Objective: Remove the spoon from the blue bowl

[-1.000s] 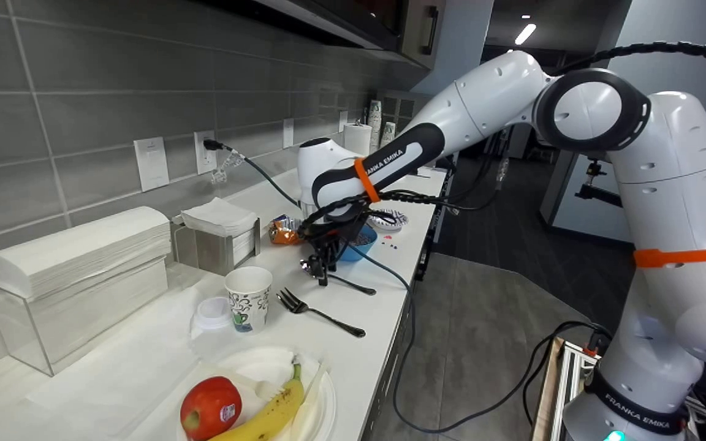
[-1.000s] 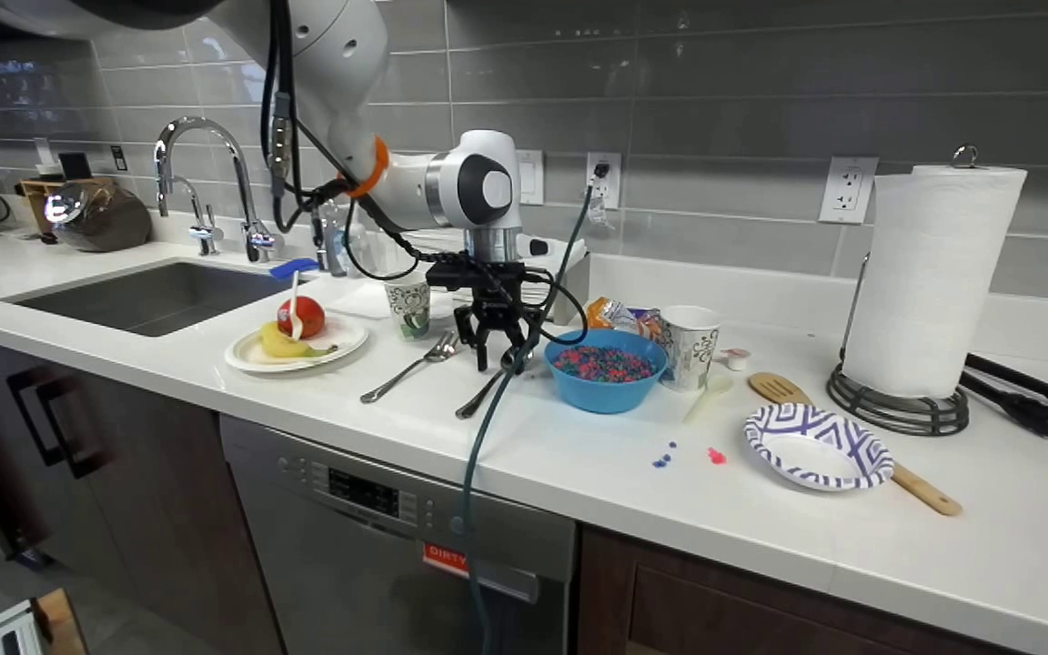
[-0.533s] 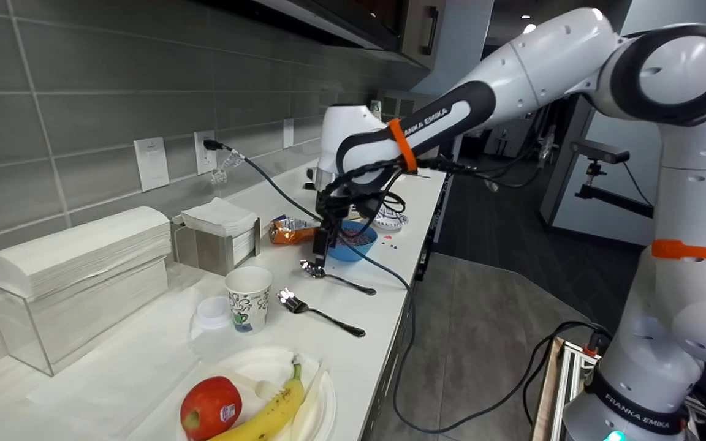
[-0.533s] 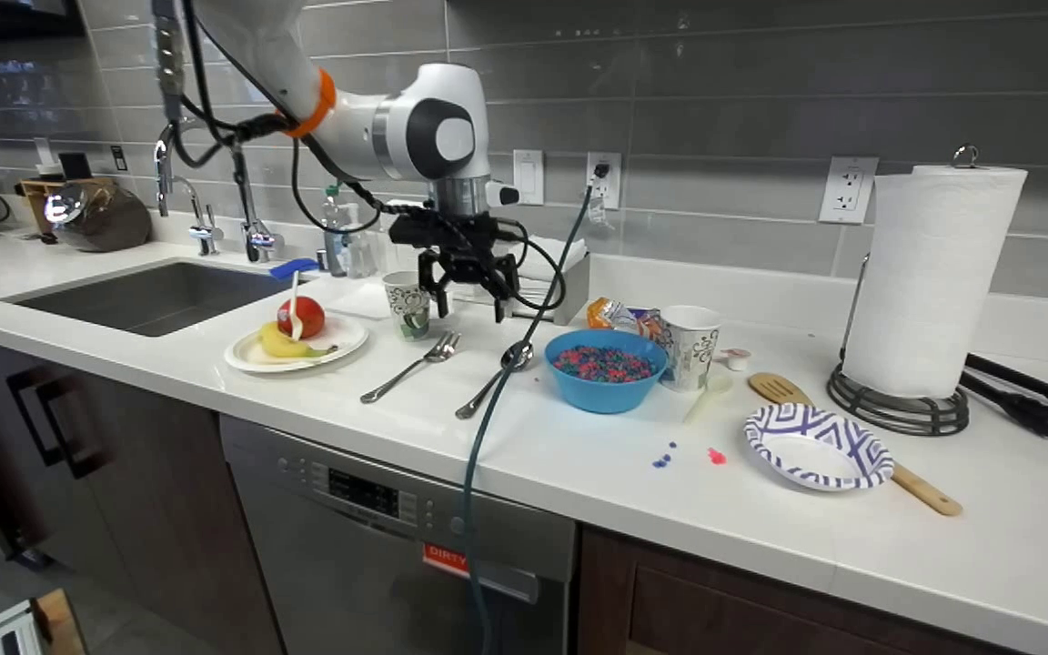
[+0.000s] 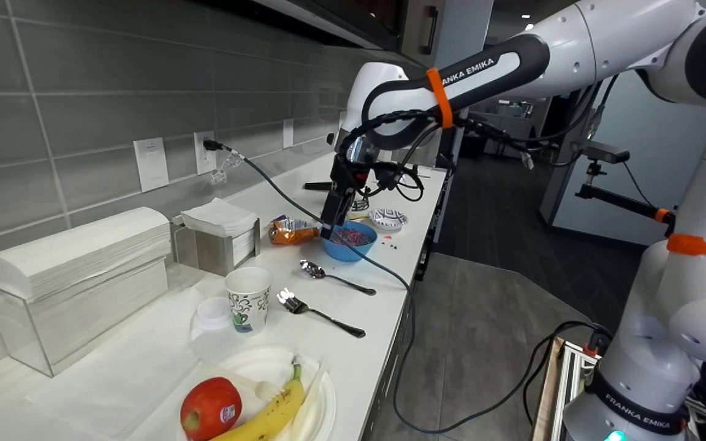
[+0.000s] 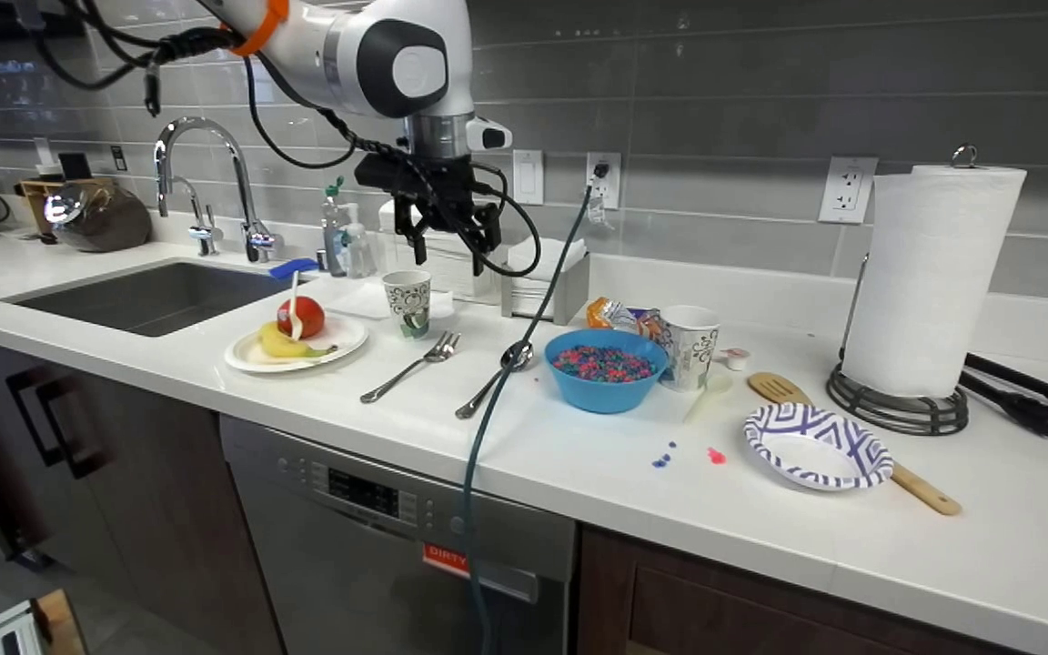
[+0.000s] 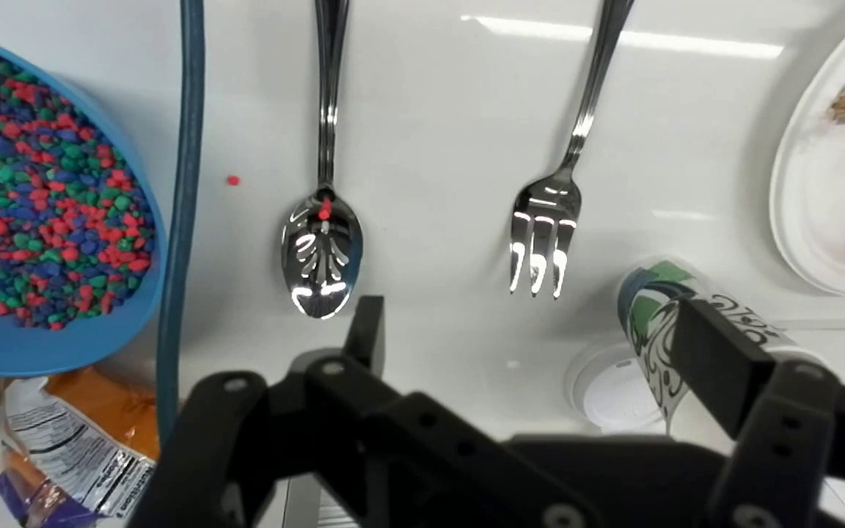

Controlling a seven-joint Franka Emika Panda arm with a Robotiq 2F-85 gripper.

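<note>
The spoon (image 7: 323, 257) lies flat on the white surface (image 7: 437, 220), outside the blue bowl (image 7: 41, 350). In the wrist view the spoon's handle points to twelve o'clock, the bowl sits toward nine o'clock of it, and a teal cable (image 7: 182, 235) runs between the two. Red bits (image 7: 325, 210) lie at the spoon's neck, and another lies between spoon and cable. Small red, green and blue pieces (image 7: 48, 205) lie in the bowl. The fork (image 7: 549, 209) is near the spoon toward three o'clock, tines toward six. Toward half past five of the bowl is a crinkled snack wrapper (image 7: 85, 440).

The end effector (image 6: 448, 257) hangs above the surface, its two fingers (image 7: 370, 326) standing wide apart; in an exterior view it shows toward eleven o'clock of the spoon. In that view a paper cup (image 6: 692, 355) stands just beside the bowl between two and three o'clock, and a patterned dish (image 6: 811, 459) lies farther off toward four. The dish seems to rest on the handle of a wooden spatula (image 6: 924, 489), though the overlap hides any contact. Well apart from the spoon, toward nine o'clock, a white plate (image 6: 246, 361) bears a banana (image 6: 280, 343) and a round red fruit (image 6: 310, 316).
</note>
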